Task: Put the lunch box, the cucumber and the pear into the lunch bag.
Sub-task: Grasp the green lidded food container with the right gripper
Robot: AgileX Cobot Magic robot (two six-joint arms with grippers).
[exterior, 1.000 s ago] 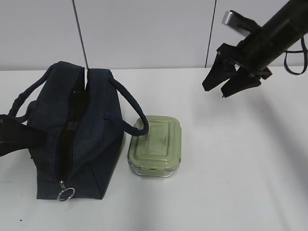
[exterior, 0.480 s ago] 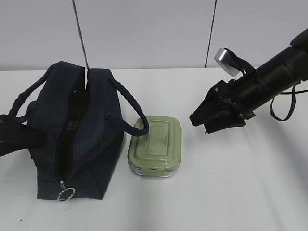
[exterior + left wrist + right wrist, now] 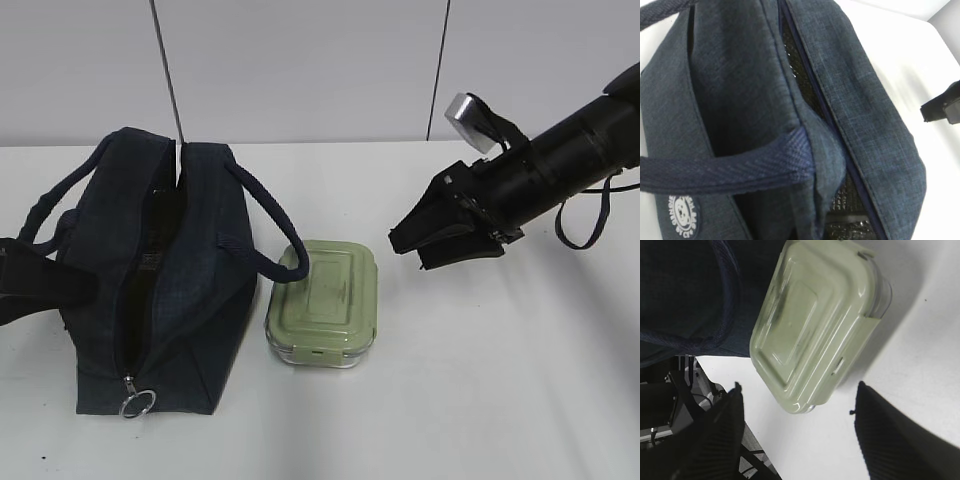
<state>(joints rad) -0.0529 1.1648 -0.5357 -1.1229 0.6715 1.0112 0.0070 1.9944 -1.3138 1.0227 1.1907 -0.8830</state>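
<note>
navy lunch bag (image 3: pixel 190 270), sage-green-lidded lunch box (image 3: pixel 325 300), white table (image 3: pixel 480 390)

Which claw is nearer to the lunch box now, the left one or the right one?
Right. The right claw hangs open just right of the lunch box, not touching. The left claw is at the lunch bag, on its left side.

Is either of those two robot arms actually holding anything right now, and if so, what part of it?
The right gripper holds nothing; its jaws stand open, apart from the lunch box. The left gripper is at the lunch bag, shut, but what it pinches cannot be told.
</note>
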